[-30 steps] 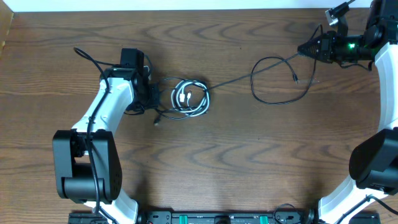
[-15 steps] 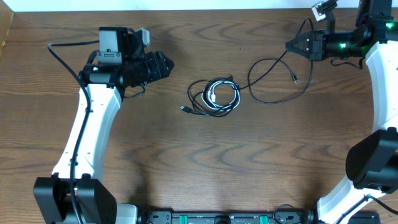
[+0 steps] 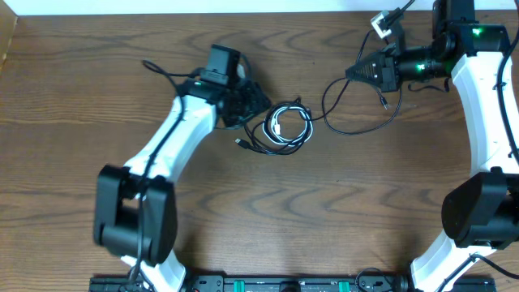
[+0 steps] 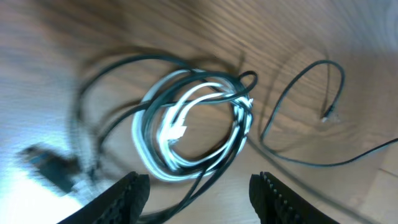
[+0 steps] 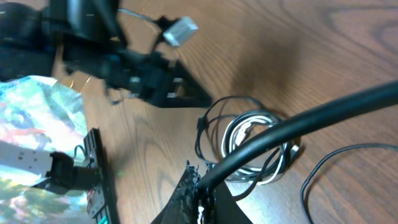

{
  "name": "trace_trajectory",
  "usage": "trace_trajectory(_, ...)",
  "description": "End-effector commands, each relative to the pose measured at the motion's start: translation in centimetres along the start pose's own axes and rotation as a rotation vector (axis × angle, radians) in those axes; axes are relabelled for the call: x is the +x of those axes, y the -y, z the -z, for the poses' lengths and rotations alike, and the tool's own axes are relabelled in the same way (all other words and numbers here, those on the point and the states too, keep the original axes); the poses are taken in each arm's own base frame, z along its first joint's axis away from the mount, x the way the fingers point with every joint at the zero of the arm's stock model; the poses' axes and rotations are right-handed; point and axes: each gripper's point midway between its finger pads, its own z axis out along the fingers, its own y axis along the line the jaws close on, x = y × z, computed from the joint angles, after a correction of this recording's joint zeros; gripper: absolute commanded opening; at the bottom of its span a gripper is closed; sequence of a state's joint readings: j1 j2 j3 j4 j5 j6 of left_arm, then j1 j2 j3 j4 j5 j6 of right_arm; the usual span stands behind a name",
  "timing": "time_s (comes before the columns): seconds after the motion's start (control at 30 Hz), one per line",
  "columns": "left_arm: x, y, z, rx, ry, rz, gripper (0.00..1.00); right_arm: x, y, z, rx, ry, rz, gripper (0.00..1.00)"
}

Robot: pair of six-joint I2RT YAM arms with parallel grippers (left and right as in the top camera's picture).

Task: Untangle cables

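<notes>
1. Where the table (image 3: 268,231) is nearest to us, at the bottom of the overhead view, we see bare brown wood between the feet of the left arm (image 3: 162,154) and the right arm (image 3: 478,113).
2. A little further in lie the cables. The white cable (image 4: 176,132) is wound into a small ring. Thin black cord is wound round with it, so we see one flat coil (image 3: 284,128) near the middle of the table.
3. A dark plug (image 3: 241,143) sticks out of the coil on its left side and lies on the wood.
4. Just beside the coil, up and to the left, is the left gripper (image 3: 261,105). In the left wrist view its two fingers (image 4: 127,196) stand wide apart with nothing between them. The coil lies right in front of them. That view is blurry, so we cannot tell if they touch it.
5. To the right of the coil, the black cable (image 5: 323,112) makes a big loose loop on the table. A small plug (image 3: 384,102) at a loose end lies by the right side of that loop.
6. Furthest away, near the far right of the table, is the right gripper (image 3: 353,72). Its claw is pinched tight on the black cable. In the right wrist view the cable comes straight out of the fingertips.
</notes>
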State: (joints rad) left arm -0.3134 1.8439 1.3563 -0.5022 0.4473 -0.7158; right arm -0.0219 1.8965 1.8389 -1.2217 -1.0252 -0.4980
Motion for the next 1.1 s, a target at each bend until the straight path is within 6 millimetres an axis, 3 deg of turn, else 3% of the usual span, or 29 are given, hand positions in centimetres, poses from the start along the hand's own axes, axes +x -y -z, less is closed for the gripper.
trace_trajectory(0.0,1.2,1.7,-2.4,0.053,-0.048,0.071,0.57,-0.9,-2.2,0.6,-0.028,0.022,0.098,0.01)
trace_trajectory(0.17,-0.2,4.2,-3.4,0.112,0.052,0.008,0.64,-0.8,-2.3,0.5,-0.031,0.02,0.094,0.01)
trace_trajectory(0.23,-0.7,3.7,-3.6,0.067,0.102,0.014,0.57,-0.8,-2.3,0.4,-0.033,0.017,0.096,0.01)
trace_trajectory(0.37,-0.2,2.7,-4.4,0.0,0.125,0.13,0.53,-0.8,-2.8,0.0,-0.043,0.009,0.103,0.01)
trace_trajectory(0.57,-0.5,1.1,-6.7,-0.043,0.161,0.389,0.54,-0.5,-3.7,-0.9,-0.065,-0.013,0.105,0.01)
trace_trajectory(0.67,0.5,0.9,-8.1,-0.029,0.095,0.495,0.59,-0.4,-4.1,-1.3,-0.075,-0.023,0.108,0.01)
trace_trajectory(0.8,1.2,0.4,-9.2,-0.037,0.056,0.559,0.67,-0.3,-4.4,-1.5,-0.081,-0.029,0.11,0.01)
trace_trajectory(1.07,0.2,0.2,-10.1,-0.015,0.094,0.659,0.67,-0.2,-4.7,-1.8,-0.09,-0.038,0.109,0.01)
